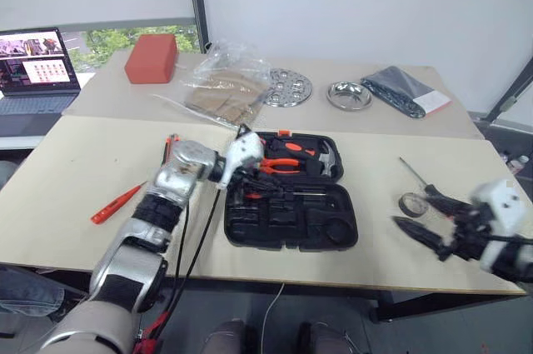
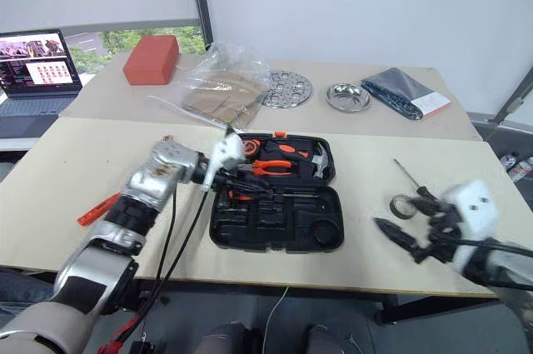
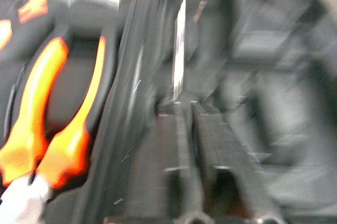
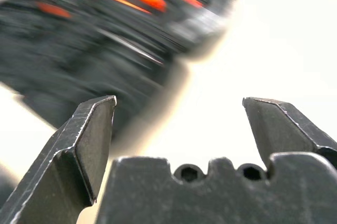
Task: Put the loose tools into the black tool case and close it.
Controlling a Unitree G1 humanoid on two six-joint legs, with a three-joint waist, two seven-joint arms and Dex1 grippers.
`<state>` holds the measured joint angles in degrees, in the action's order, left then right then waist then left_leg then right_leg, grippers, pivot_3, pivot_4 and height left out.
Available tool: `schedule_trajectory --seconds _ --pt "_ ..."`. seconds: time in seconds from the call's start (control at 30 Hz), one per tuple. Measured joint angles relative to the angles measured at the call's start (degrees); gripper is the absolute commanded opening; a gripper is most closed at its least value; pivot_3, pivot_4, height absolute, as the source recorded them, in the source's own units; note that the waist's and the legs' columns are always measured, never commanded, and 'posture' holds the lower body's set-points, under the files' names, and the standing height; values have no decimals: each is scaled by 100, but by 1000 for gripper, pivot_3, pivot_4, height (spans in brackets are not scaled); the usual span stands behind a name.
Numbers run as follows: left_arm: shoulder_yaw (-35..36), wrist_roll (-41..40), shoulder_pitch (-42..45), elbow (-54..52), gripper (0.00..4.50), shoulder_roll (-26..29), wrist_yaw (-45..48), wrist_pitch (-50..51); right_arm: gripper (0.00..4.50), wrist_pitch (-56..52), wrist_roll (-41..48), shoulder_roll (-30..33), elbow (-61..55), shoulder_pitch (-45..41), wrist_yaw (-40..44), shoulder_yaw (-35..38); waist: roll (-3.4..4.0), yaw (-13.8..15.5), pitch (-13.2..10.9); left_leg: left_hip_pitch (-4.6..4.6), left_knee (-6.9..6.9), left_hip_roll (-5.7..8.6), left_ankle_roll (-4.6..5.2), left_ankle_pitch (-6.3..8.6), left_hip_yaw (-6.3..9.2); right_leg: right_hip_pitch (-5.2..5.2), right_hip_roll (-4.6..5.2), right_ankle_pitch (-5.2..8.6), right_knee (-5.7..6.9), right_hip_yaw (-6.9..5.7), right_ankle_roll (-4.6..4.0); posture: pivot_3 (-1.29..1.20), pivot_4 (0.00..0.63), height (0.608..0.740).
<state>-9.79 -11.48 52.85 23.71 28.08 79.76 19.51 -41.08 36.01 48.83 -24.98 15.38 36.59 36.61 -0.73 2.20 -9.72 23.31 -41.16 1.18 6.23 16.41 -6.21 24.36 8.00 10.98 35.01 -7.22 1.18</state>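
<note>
The black tool case (image 1: 250, 225) lies open mid-table, with orange-handled pliers (image 1: 283, 164) and a hammer (image 1: 329, 161) in its far half. A screwdriver (image 1: 287, 194) lies along its near half. My left gripper (image 1: 250, 177) hovers over the case's left side, and the screwdriver's shaft (image 3: 180, 50) runs straight ahead of it. On the right, my right gripper (image 4: 179, 101) is open and empty just above the table. It is close to the grey tape roll (image 1: 412, 202) and a second screwdriver (image 1: 412, 172). The orange tester screwdriver (image 1: 117, 202) lies at the left.
A black-and-orange tool (image 1: 171, 146) peeks out behind my left forearm. The back table has a laptop (image 1: 37, 67) beside its left end and holds a red box (image 1: 151, 57), a plastic bag (image 1: 225, 83), a perforated metal disc (image 1: 287, 87), a metal bowl (image 1: 349, 96) and a dark folded bag (image 1: 408, 90).
</note>
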Motion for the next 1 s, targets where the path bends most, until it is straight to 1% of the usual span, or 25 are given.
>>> schedule_trajectory --seconds 0.03,0.07,0.1,0.13,0.17,0.2,0.27,0.4,0.43,0.47,0.67,0.7,0.77,0.8,0.9,0.93,0.97,1.0 --pt "174 -158 2 -232 2663 185 66 184 4500 80 -134 23 259 20 32 68 4 -13 2 -18 8 2 0 0 -7 -12 -4 3 -1 2 5 0 150 734" --pt "291 -376 11 -483 3153 332 184 475 4500 208 -299 89 570 -23 70 52 7 -35 4 -30 13 2 -1 0 -14 -18 -4 7 -1 10 10 0 150 734" --pt "320 -512 24 -651 3488 376 280 661 4500 277 -406 154 790 -78 95 33 12 -62 2 -34 13 3 -1 1 -18 -19 -3 10 0 15 15 0 150 734" --pt "315 -666 21 -856 3851 418 383 855 4500 413 -565 255 1082 -219 145 -48 16 -84 1 -37 11 3 -2 1 -21 -21 -2 38 1 18 60 0 150 734" --pt "301 -794 -19 -1102 4221 498 491 1025 4500 580 -752 408 1441 -476 226 -239 18 -112 -1 -38 12 3 -9 5 -21 -20 -1 39 2 20 61 0 150 734" --pt "277 -914 -79 -1338 4408 596 606 1162 4500 731 -911 536 1742 -744 287 -424 21 -151 -3 -38 13 3 -16 7 -22 -16 1 37 5 24 59 0 150 734" --pt "247 -1122 -230 -1760 4408 803 755 1416 4500 947 -1188 669 2309 -1295 401 -855 21 -214 -3 -48 15 -5 -25 2 -24 -18 -1 35 11 32 54 0 150 734" --pt "172 -1518 -423 -2467 4408 1113 956 1959 4500 1253 -1630 699 3272 -2095 659 -1709 33 -247 -10 -45 22 -12 -30 -15 -20 -9 -5 38 23 36 31 0 150 734" --pt "173 -1592 -492 -2653 4408 1223 982 2038 4500 1297 -1747 673 3577 -2378 714 -1961 36 -248 -11 -46 22 -13 -30 -16 -20 -10 -5 25 26 36 5 0 150 734" --pt "168 -1618 -549 -2780 4408 1284 988 2067 4500 1299 -1833 634 3826 -2628 721 -2120 40 -255 -11 -46 21 -12 -30 -16 -21 -10 -6 16 26 34 -11 0 150 734" --pt "150 -1713 -852 -3109 4408 1456 827 2038 4500 1314 -2217 286 5078 -3773 874 -2805 46 -242 -13 -40 21 -6 -29 -16 -21 -12 -4 16 16 24 -10 0 150 734" --pt "148 -1711 -883 -3124 4500 1471 768 2030 4092 1346 -2294 253 5294 -3946 871 -2891 46 -239 -13 -40 21 -5 -30 -16 -20 -12 -4 17 14 21 -10 0 150 734" --pt "149 -1711 -892 -3149 4500 1484 699 2019 3819 1414 -2394 247 5518 -4116 861 -2947 46 -241 -13 -41 21 -6 -30 -16 -19 -17 -5 16 10 20 -9 0 150 734" --pt "148 -1712 -896 -3173 4500 1493 672 2017 3523 1460 -2415 229 5635 -4183 881 -2953 46 -242 -13 -41 22 -5 -30 -16 -20 -17 -4 17 10 20 -9 0 150 734" --pt "149 -1720 -898 -3189 4500 1508 607 2018 2408 1582 -2416 208 5818 -4249 967 -2960 46 -241 -13 -43 22 -6 -30 -16 -19 -19 -5 17 10 19 -9 0 150 734" --pt "149 -1725 -901 -3189 4500 1520 584 2018 2176 1627 -2421 208 5839 -4248 968 -2958 46 -242 -13 -43 22 -6 -30 -16 -19 -19 -5 17 11 18 -9 0 150 734" --pt "149 -1730 -908 -3189 4500 1547 565 2018 1682 1683 -2437 208 5868 -4247 967 -2956 46 -247 -13 -43 22 -6 -31 -16 -20 -18 -5 17 11 18 -8 0 150 734" --pt "151 -1730 -922 -3189 4500 1578 534 2014 1413 1728 -2441 208 5877 -4227 970 -2935 46 -250 -13 -43 22 -6 -31 -16 -20 -17 -5 17 11 18 -8 0 150 734"
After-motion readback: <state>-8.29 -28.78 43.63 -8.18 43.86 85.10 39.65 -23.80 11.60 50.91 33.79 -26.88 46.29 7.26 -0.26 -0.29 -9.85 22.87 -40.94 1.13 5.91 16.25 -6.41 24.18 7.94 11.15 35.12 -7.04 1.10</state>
